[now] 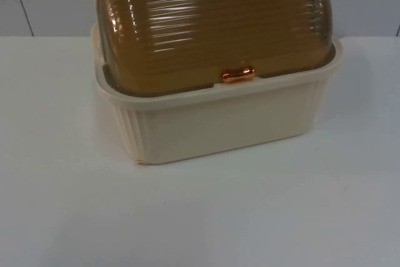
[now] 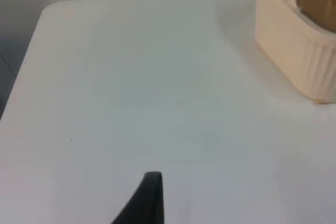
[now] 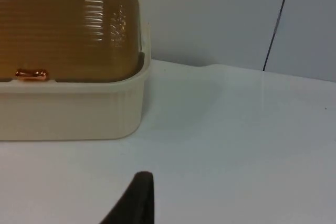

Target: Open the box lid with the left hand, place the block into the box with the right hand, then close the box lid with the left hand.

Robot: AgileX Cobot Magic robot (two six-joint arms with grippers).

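A: Amber ribbed lid [image 1: 212, 23], shut over cream box [image 1: 219, 123] at table [image 1: 200, 217] rear. Looked like light, stiff, slick plastic; copper handle [image 1: 238, 75] judged best hold.

B: Left gripper [image 2: 149, 203] high over table, well left of box. Right gripper [image 3: 137, 200] near box's right corner. Fingers' spread: couldn't tell.

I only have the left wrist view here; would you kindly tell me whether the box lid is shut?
Observer: Yes, the amber lid sits shut on the cream box.
Operator: Thanks. My left gripper is over the white table, apart from the box. Is there a handle?
Observer: A copper handle sits mid-front on the lid.
Operator: And the right gripper?
Observer: The right gripper is over the table, facing the box's front.
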